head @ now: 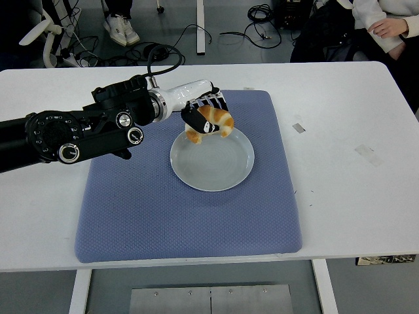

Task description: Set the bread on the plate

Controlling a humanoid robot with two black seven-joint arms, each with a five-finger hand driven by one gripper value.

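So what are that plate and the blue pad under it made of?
The plate looks like glazed ceramic, possibly melamine: pale grey-blue, smooth, with a soft sheen. The blue pad seems to be woven fabric or foam-backed cloth: matte, finely dimpled, with rounded corners.

1 bread (213, 122), 1 plate (216, 171), 1 blue mat (163, 216), 1 hand (204, 112), 1 table (340, 163).

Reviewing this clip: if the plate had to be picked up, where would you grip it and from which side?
Grip the plate by its raised rim on the right, coming in from the right over the blue mat. It lies flat, so the thin lip is probably the only purchase. The left hand, holding the bread, crowds the far-left rim, while the right side is bare.
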